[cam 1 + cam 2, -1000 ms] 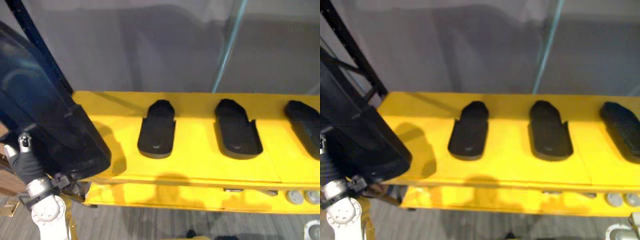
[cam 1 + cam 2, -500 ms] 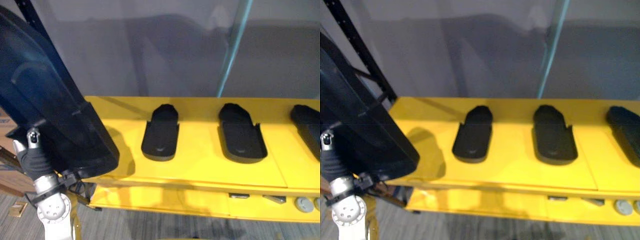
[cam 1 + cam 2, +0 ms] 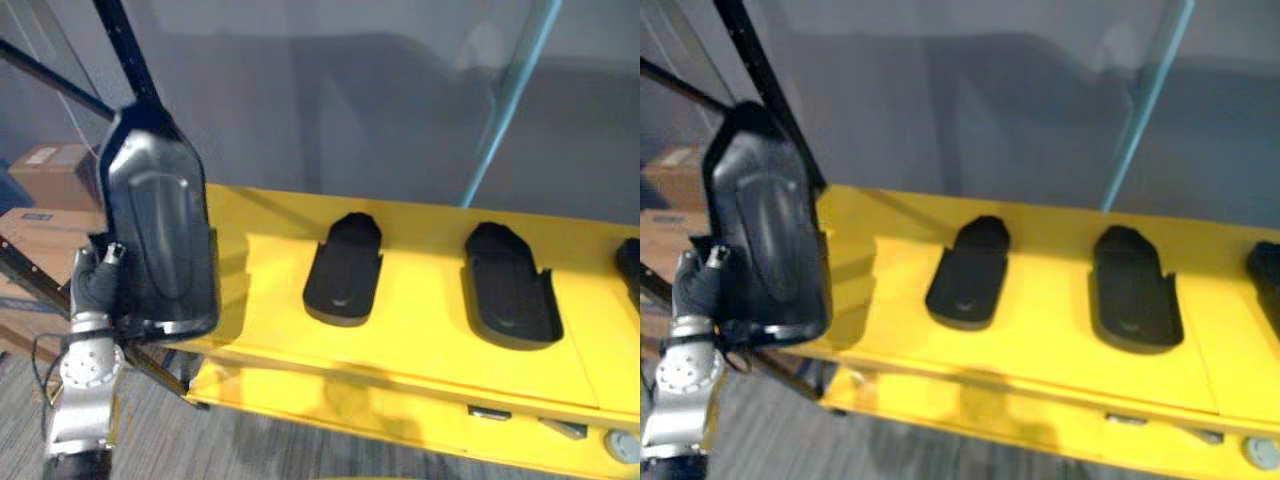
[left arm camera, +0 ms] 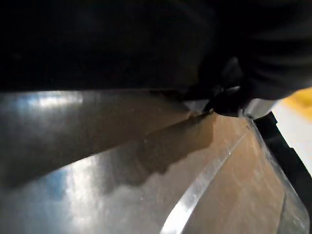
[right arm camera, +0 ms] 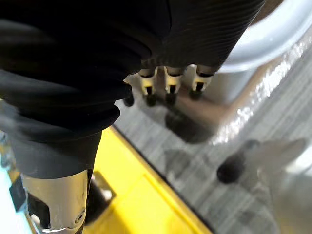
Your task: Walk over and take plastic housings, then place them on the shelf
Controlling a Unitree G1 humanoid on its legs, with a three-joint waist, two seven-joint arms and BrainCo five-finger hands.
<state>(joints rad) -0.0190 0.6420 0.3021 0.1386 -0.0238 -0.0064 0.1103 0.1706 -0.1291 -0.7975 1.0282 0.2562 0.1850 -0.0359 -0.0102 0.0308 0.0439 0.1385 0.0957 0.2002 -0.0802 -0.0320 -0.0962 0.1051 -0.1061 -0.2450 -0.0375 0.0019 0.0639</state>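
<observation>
A big glossy black plastic housing (image 3: 160, 240) stands nearly upright in the air at the left end of the yellow shelf (image 3: 420, 340), its lower edge over the shelf's corner. My left hand (image 3: 95, 290) is shut on it from below and behind; its shiny surface (image 4: 122, 170) shows close in the left wrist view. Two more black housings (image 3: 343, 270) (image 3: 510, 285) lie flat on the shelf, and a third (image 3: 632, 262) peeks in at the right edge. Down by the grey floor, my right hand (image 5: 168, 85) hangs with relaxed fingers, holding nothing.
A black rack upright (image 3: 125, 50) rises right behind the held housing. Cardboard boxes (image 3: 40, 160) stand to the left. A teal pole (image 3: 510, 110) leans behind the shelf. Small parts (image 3: 620, 445) lie on the shelf's lower lip. A white round object (image 5: 273, 34) stands near my right hand.
The held housing has swung from lying tilted close under the camera to standing upright farther out at the shelf's left end. The whole picture has shifted too, so the camera moved.
</observation>
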